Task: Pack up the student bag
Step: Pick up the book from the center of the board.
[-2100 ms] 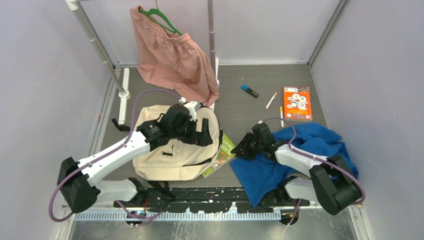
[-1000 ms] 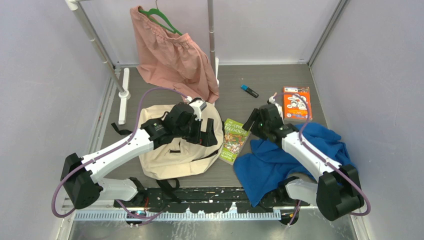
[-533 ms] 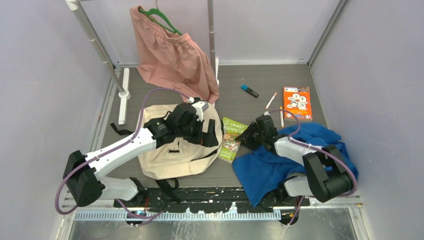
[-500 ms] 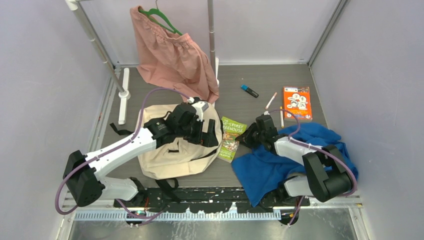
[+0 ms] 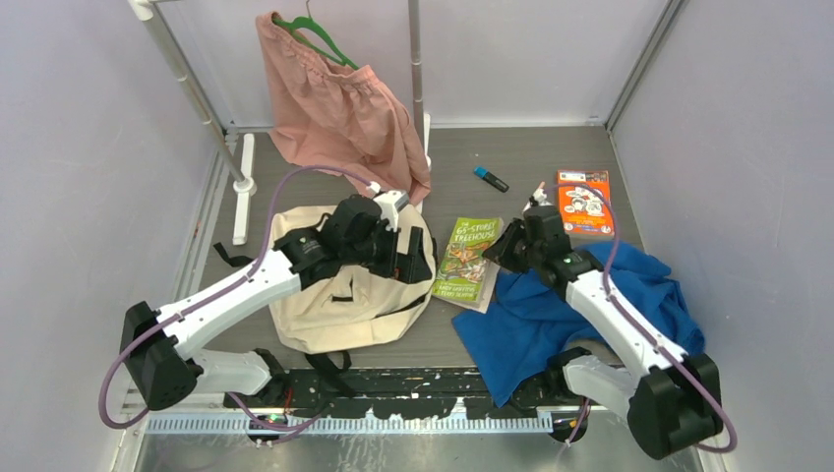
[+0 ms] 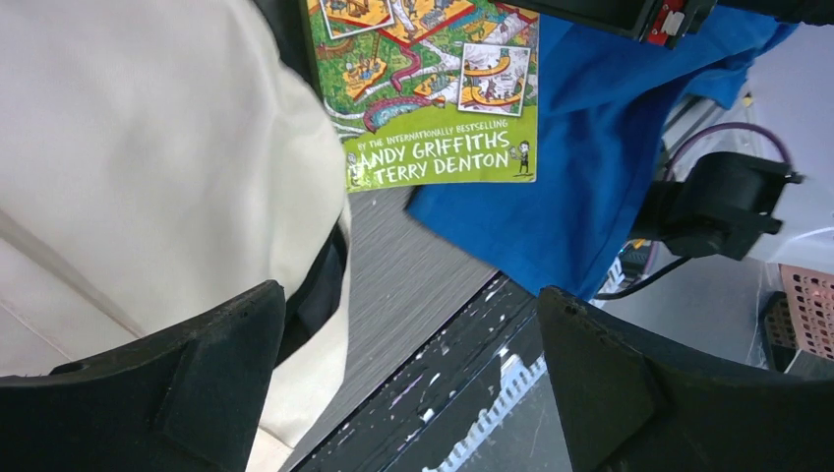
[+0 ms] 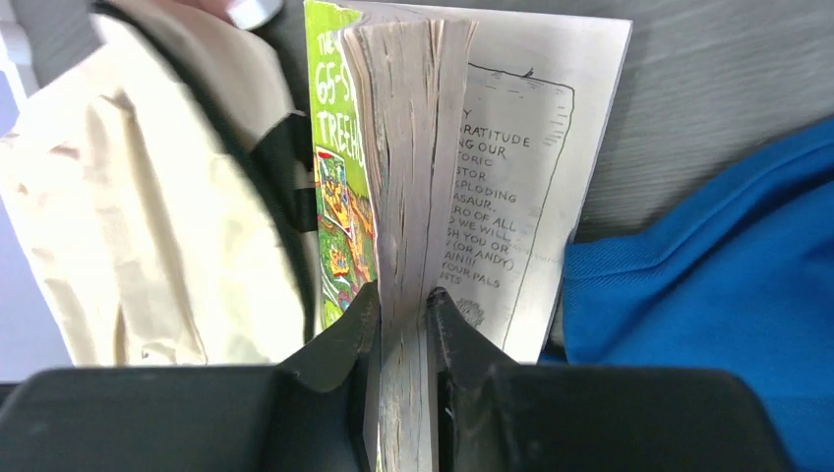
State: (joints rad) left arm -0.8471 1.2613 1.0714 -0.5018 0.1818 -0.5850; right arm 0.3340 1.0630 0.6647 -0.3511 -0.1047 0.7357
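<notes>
- student bag (image 5: 329, 305) lies near-left on the table (image 5: 462, 162), left gripper (image 5: 411, 258) hovering over it with jaws spread wide, gripping nothing
- right gripper (image 7: 401, 317) pinches the green book (image 5: 470, 258) by its page edges
- blue cloth (image 5: 536, 320) sits just beside the book, under that arm

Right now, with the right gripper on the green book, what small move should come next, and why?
Probably lift the green book slightly and carry it left toward the student bag. The right gripper is shut on its page block, one leaf splayed loose; the left gripper hangs open above the bag.
</notes>
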